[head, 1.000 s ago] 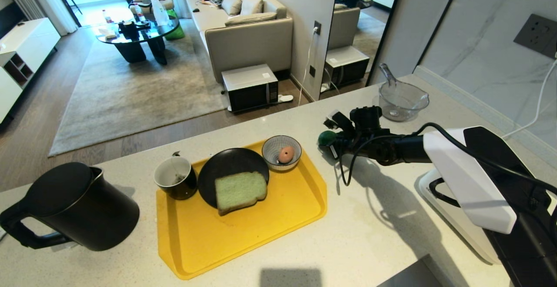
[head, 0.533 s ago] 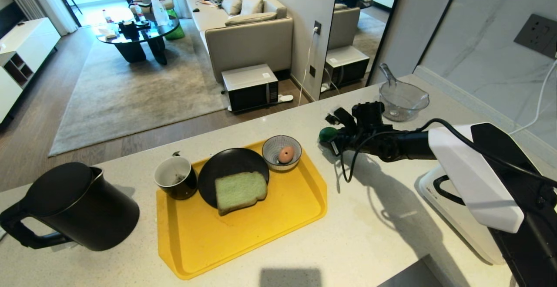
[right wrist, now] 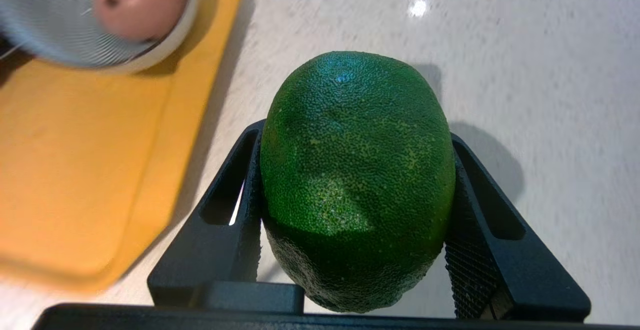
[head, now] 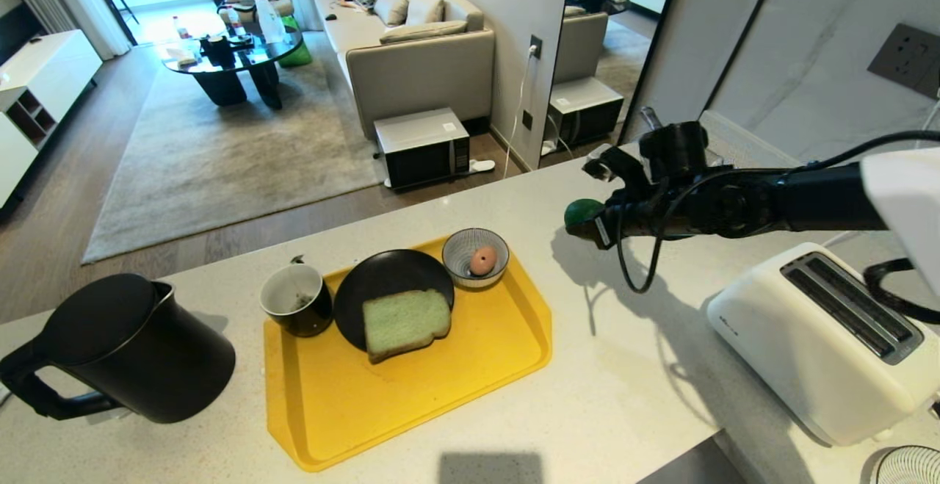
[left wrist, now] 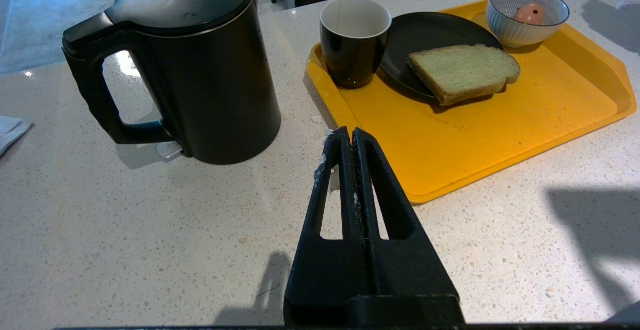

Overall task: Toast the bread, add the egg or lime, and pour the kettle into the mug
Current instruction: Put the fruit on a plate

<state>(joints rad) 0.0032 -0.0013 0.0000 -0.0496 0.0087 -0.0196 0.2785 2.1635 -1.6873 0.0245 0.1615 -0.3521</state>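
The right gripper point(right wrist: 352, 250) clamps the lime point(right wrist: 352, 180) across its middle, one finger on each flank, held in the air above the counter point(head: 624, 396) just off the far right corner of the yellow tray point(head: 411, 403). The fruit looks firm, light and glossy (likely to squirm out of a loose pinch), so a hold across the widest girth suits it. The left gripper point(left wrist: 348, 142) hangs clenched, holding nothing, near the counter's front edge beside the kettle point(left wrist: 200, 64).
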